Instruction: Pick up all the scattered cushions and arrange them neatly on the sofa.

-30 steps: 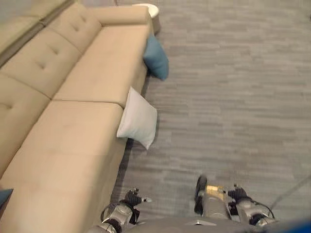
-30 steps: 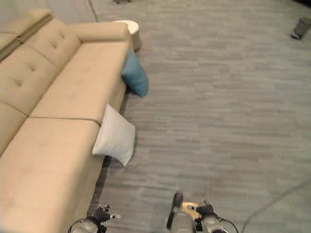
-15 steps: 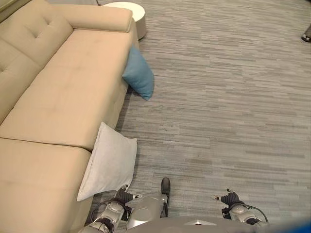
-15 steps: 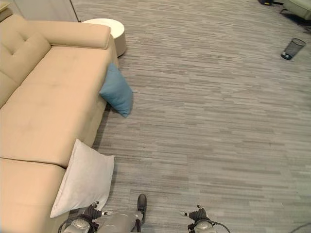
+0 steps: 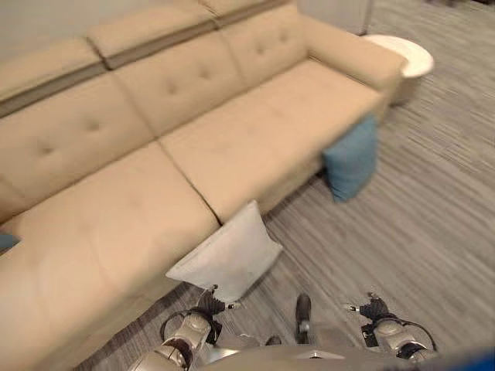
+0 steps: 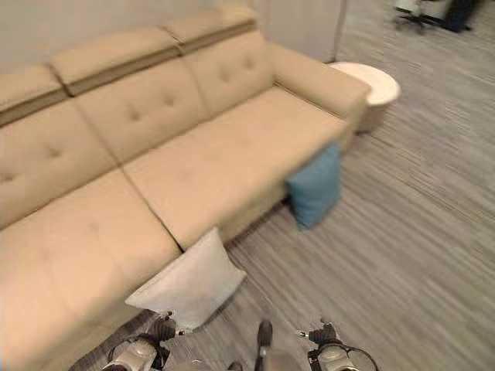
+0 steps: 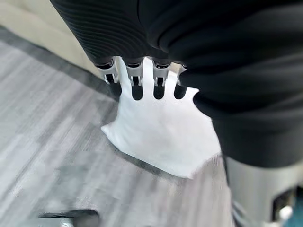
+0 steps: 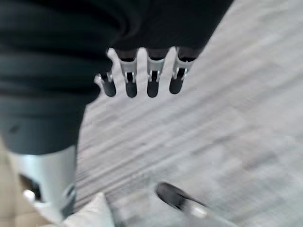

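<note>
From my head I look down on the beige sofa (image 5: pixel 232 147), the white cushion (image 5: pixel 228 259) leaning against the front of its seat with its lower corner on the grey carpet floor (image 5: pixel 433 232), and the blue cushion (image 5: pixel 352 158) propped against the sofa front further along, near the armrest. A round white side table (image 5: pixel 406 58) stands just past that armrest. A sliver of something blue (image 5: pixel 6 241) sits at the edge of the seat on my far left; I cannot tell what it is.

My left wrist view adds what the head views lack: the white cushion lies just beyond my left hand (image 7: pixel 147 80), whose fingers hang relaxed and straight, holding nothing, apart from the fabric. From above, that left hand (image 5: pixel 203 309) sits low, just beside the cushion's lower corner.

My right wrist view shows my right hand (image 8: pixel 142 78) with fingers likewise loose and empty over bare carpet, and a corner of the white cushion (image 8: pixel 92 213) off to one side. From above, my right hand (image 5: pixel 375 311) hangs well apart from both cushions, with the blue one farther from it than the white.
</note>
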Robot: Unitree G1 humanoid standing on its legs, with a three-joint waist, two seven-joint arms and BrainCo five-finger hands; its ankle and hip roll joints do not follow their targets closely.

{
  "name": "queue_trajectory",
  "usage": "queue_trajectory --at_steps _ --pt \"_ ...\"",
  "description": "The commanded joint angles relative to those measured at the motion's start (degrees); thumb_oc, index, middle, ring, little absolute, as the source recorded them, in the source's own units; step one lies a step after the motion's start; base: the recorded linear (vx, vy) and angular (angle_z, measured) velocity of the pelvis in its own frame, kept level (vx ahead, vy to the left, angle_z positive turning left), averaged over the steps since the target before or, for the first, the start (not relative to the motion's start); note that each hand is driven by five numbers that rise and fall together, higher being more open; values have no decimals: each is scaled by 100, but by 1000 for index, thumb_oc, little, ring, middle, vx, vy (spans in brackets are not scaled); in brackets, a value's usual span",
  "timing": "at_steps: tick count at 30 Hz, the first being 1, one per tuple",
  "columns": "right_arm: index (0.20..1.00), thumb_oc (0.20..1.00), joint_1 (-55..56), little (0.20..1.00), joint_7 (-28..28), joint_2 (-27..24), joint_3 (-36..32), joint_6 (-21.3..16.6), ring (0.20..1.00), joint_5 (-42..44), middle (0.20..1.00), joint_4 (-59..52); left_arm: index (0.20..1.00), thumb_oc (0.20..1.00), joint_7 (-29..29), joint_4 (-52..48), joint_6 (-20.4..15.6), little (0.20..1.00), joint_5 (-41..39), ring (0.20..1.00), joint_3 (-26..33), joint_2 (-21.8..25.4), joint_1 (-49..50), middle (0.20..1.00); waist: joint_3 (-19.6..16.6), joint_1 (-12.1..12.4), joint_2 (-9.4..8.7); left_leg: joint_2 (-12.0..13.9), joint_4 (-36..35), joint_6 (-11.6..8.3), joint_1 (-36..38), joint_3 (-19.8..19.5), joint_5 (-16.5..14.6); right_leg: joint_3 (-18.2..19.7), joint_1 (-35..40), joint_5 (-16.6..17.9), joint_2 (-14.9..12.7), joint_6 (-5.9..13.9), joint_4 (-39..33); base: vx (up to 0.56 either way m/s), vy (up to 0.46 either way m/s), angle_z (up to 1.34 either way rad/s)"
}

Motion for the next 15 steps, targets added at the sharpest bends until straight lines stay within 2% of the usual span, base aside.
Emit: queue_trajectory --at_steps 1,3,5,7,9,10,11,14,15 --pt "1000 1000 193 1000 3 6 176 -86 1000 -109 1000 -100 1000 1000 -8 148 -33 1000 -8 1000 48 -120 -30 1000 207 -134 23 279 50 -208 -711 70 195 -329 584 -798 -418 913 177 -30 -131 34" --pt "1000 1000 178 1000 -5 -37 163 -87 1000 -116 1000 -90 1000 1000 -10 127 -29 1000 -41 1000 39 -148 -26 1000 271 -118 13 357 162 -272 -910 285 239 -601 673 -887 -472 876 151 -80 -109 72" --pt "1000 1000 190 1000 -21 -71 126 -79 1000 -89 1000 -69 1000 1000 6 86 -22 1000 1 1000 17 -160 -38 1000 330 -163 -16 715 213 -307 -1131 1377 282 -1177 852 -951 -585 859 37 -88 -107 165" --pt "1000 1000 223 1000 -15 -62 72 -72 1000 -32 1000 -52 1000 1000 5 75 -26 1000 29 1000 -17 -153 -52 1000 306 -259 -31 830 264 -276 -1199 2046 302 -1492 931 -954 -641 867 -38 -48 -49 91" --pt "1000 1000 241 1000 -13 -24 41 -39 1000 3 1000 -41 1000 1000 5 19 -11 1000 56 1000 -24 -132 -69 1000 255 -354 -25 997 216 -272 -1133 2900 264 -1755 970 -950 -684 887 -82 -17 8 112" --pt "1000 1000 239 1000 -19 -10 30 -30 1000 16 1000 -35 1000 1000 -8 2 -14 1000 58 1000 -16 -140 -79 1000 229 -377 -19 1017 197 -259 -1123 3132 261 -1838 982 -942 -687 886 -99 28 45 130" --pt "1000 1000 234 1000 -28 22 44 -23 1000 14 1000 -25 1000 1000 -8 5 -14 1000 50 1000 1 -143 -72 1000 211 -370 -11 1015 183 -282 -1103 3203 274 -1903 1008 -939 -689 890 -111 61 69 97" --pt "1000 1000 271 1000 7 156 112 5 1000 -157 1000 -58 1000 1000 -40 204 11 1000 51 1000 215 -112 80 1000 63 -256 -71 841 -181 -195 -853 2851 239 -1994 1169 -954 -713 941 -49 156 167 50" --pt "1000 1000 275 1000 31 187 150 13 1000 -245 1000 -111 1000 1000 -60 216 11 1000 72 1000 253 -103 134 1000 43 -198 -56 791 -277 -127 -774 2785 219 -2013 1104 -1068 -789 951 357 133 246 23"
